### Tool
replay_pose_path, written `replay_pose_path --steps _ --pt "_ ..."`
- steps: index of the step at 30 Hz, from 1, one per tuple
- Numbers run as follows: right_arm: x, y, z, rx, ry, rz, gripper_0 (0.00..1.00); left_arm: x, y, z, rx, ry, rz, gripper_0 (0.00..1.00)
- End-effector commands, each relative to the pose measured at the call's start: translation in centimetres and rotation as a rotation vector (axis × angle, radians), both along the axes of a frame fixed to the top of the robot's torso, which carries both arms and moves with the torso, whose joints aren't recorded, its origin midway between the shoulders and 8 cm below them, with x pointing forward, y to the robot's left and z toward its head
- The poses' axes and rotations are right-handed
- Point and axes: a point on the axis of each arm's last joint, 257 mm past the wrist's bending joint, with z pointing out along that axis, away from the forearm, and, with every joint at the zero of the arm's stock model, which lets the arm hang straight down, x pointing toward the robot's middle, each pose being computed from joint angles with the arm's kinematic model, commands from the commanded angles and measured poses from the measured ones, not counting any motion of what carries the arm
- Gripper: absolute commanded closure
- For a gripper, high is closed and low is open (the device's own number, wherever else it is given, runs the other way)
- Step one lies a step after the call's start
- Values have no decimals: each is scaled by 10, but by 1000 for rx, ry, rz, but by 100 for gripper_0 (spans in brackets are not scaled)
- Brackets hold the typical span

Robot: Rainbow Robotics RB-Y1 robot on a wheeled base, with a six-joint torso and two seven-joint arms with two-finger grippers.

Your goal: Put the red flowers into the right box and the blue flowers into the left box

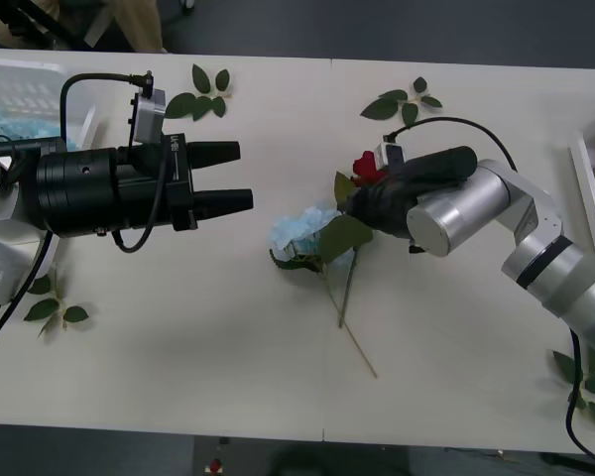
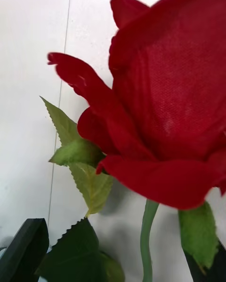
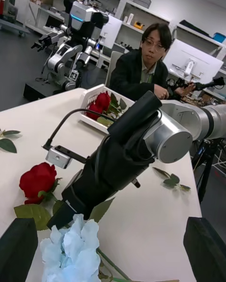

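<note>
The right gripper (image 1: 360, 195) should pinch low on the stem of the red rose (image 1: 368, 167) lying just ahead of its spread jaws on the counter (image 1: 178, 327), clear of the blue flower (image 1: 299, 230) beside them.

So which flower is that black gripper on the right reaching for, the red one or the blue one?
The red rose in the middle of the table. The right gripper sits right by its stem, while the blue flower lies just beside, untouched.
</note>
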Motion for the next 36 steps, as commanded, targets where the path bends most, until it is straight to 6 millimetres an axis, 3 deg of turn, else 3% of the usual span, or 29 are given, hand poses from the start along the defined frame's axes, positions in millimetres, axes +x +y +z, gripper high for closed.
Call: replay_pose_path --steps 1,10,12,16,21,32,36 --pt "7 13 13 40 -14 -14 19 -8 -2 3 22 -46 -20 9" --pt "10 11 2 25 -12 -14 26 -8 -2 3 22 -46 -20 9" --pt "10 10 2 24 -13 -14 36 -8 -2 3 22 -46 -20 9" --pt "10 11 2 26 -11 -13 72 -8 -2 3 22 -46 -20 10" --pt "10 10 2 24 -12 -14 100 -8 -2 3 22 -46 -20 9" --pt "15 -4 5 1 -24 -21 100 -8 -2 3 22 -46 -20 9" --pt "25 -17 19 -15 -51 -28 100 -8 -2 3 22 -46 -20 9"
